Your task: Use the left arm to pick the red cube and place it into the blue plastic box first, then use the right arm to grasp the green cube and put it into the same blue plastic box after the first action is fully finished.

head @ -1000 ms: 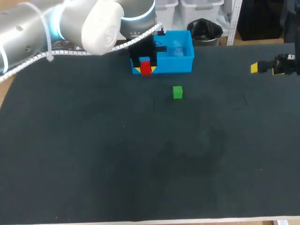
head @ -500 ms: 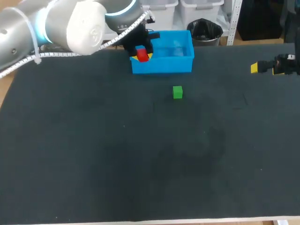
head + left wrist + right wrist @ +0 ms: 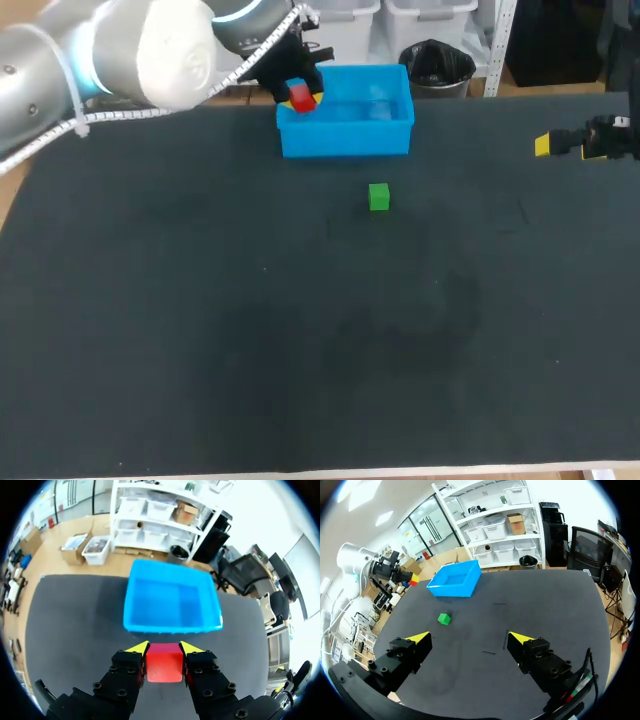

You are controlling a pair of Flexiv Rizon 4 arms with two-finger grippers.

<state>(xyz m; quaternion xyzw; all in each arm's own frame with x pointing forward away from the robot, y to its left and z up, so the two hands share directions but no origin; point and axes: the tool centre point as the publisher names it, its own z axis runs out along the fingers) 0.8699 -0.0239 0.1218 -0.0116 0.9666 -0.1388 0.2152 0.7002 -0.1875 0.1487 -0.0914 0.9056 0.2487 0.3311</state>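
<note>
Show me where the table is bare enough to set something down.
Bare: the whole near half of the table, this side of the green cube, and the stretch between that cube and the right arm. Crowded: the far middle, where the left arm holds the red cube by the blue plastic box.

No writing, label, number or sign can be read anywhere on the things here. The red cube (image 3: 164, 662), the green cube (image 3: 378, 196) and the blue box (image 3: 348, 135) show plain coloured faces, and the dark surface (image 3: 300, 330) bears no legible mark.
</note>
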